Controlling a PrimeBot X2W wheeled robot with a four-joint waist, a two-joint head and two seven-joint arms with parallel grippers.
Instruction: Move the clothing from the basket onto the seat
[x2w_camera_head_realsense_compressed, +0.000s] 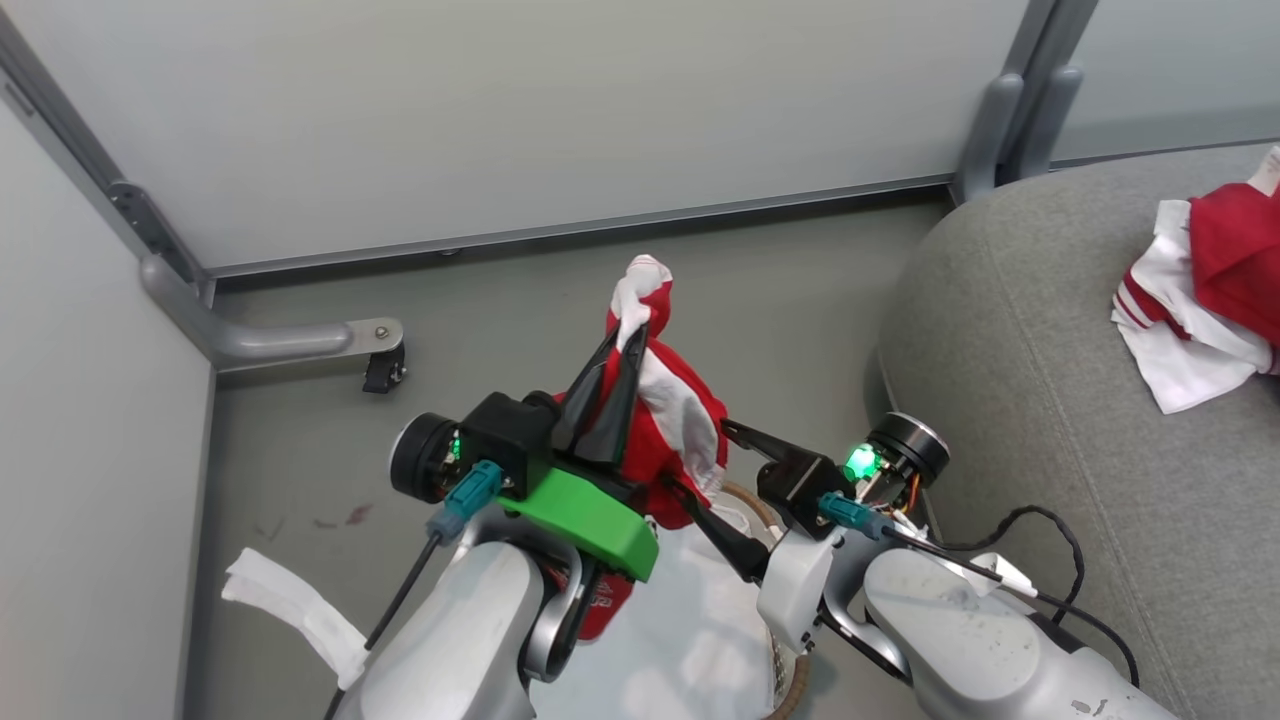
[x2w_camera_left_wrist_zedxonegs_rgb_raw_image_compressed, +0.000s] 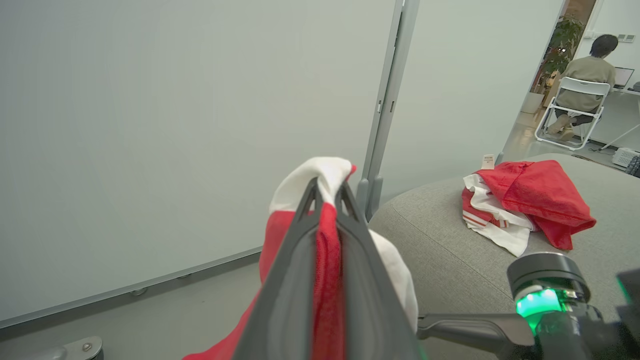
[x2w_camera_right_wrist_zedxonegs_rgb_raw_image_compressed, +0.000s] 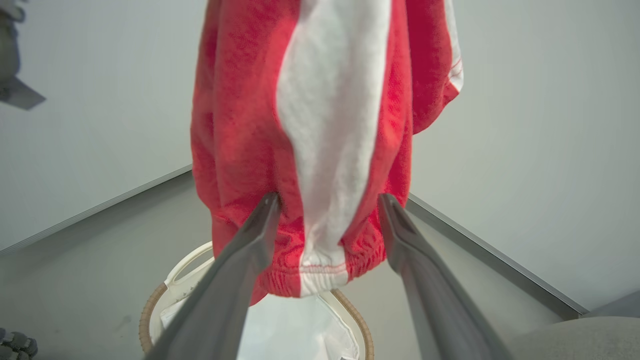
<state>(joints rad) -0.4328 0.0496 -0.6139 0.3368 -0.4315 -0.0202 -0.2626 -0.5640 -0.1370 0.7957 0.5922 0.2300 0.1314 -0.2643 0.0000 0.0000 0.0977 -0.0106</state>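
A red garment with white panels (x2w_camera_head_realsense_compressed: 672, 420) hangs in the air above the basket (x2w_camera_head_realsense_compressed: 775, 520), pinched at its top by my left gripper (x2w_camera_head_realsense_compressed: 632, 335), which is shut on it (x2w_camera_left_wrist_zedxonegs_rgb_raw_image_compressed: 327, 240). My right gripper (x2w_camera_head_realsense_compressed: 712, 462) is open, its fingers (x2w_camera_right_wrist_zedxonegs_rgb_raw_image_compressed: 250, 245) on either side of the garment's lower hem (x2w_camera_right_wrist_zedxonegs_rgb_raw_image_compressed: 310, 200) without closing on it. The basket's tan rim and white liner (x2w_camera_right_wrist_zedxonegs_rgb_raw_image_compressed: 300, 325) show below the hanging fabric. More red and white clothing (x2w_camera_head_realsense_compressed: 1210, 290) lies on the grey seat (x2w_camera_head_realsense_compressed: 1020, 330) at the right, one piece with a white tag (x2w_camera_left_wrist_zedxonegs_rgb_raw_image_compressed: 487, 161).
Pale partition walls (x2w_camera_head_realsense_compressed: 520, 110) close the corner, with metal feet and a caster (x2w_camera_head_realsense_compressed: 382, 372) on the grey floor. A white strip (x2w_camera_head_realsense_compressed: 290, 605) hangs from my left arm's cable at lower left. A person sits on a white chair (x2w_camera_left_wrist_zedxonegs_rgb_raw_image_compressed: 575, 100) beyond the seat.
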